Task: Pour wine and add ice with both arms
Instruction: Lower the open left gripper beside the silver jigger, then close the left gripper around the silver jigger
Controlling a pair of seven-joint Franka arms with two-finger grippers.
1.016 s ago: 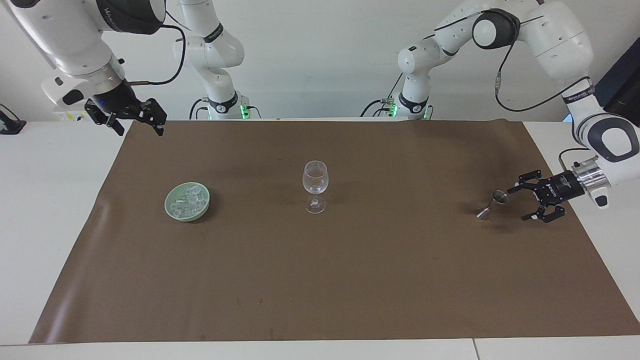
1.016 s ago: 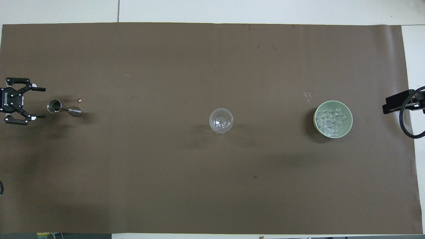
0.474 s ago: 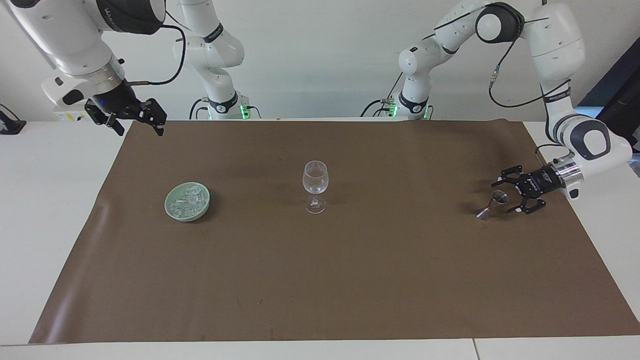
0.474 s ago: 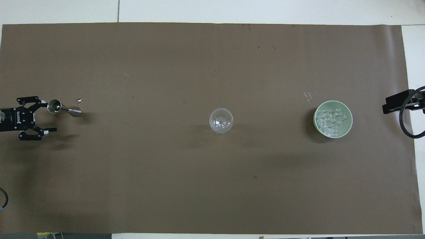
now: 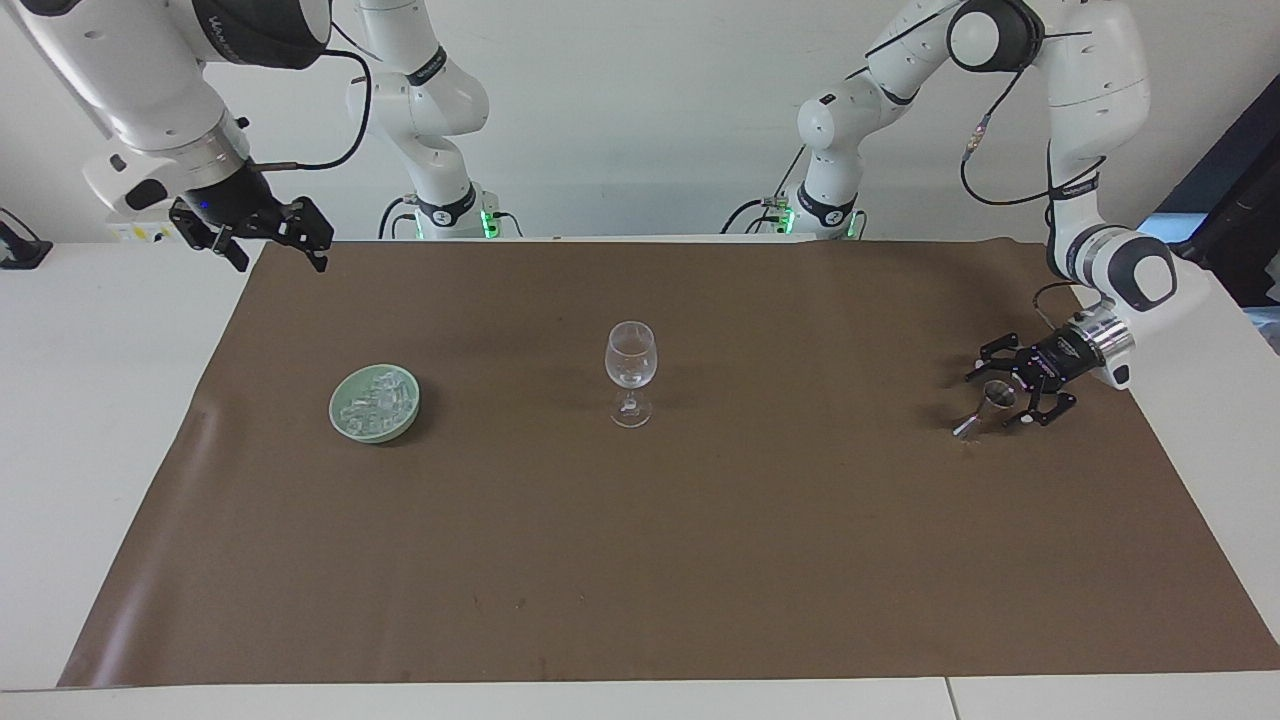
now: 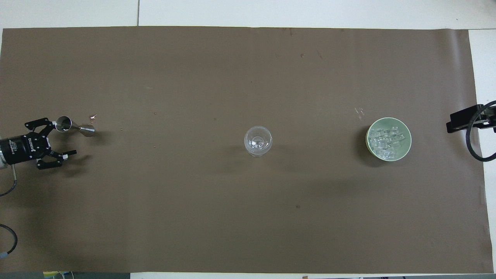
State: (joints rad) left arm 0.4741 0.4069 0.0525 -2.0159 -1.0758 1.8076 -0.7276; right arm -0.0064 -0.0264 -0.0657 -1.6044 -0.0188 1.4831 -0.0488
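A brown mat (image 5: 640,520) covers the white table (image 5: 100,420) before a pale wall. Landmark: the wine glass (image 5: 630,372), mid-mat. Toward the right arm's end, the right gripper (image 5: 268,236) waits over the mat's edge, fingers spread. The ice (image 5: 376,399) fills a green bowl (image 5: 346,417). Toward the left arm's end, the left gripper (image 5: 1006,389) spreads wide just short of a steel jigger (image 5: 986,405).

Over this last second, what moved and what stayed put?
The left gripper, open, closed in on the metal jigger and now has one finger at its cup without gripping it. The right gripper waits unmoved at the mat's edge; the wine glass, ice and green bowl stayed put.
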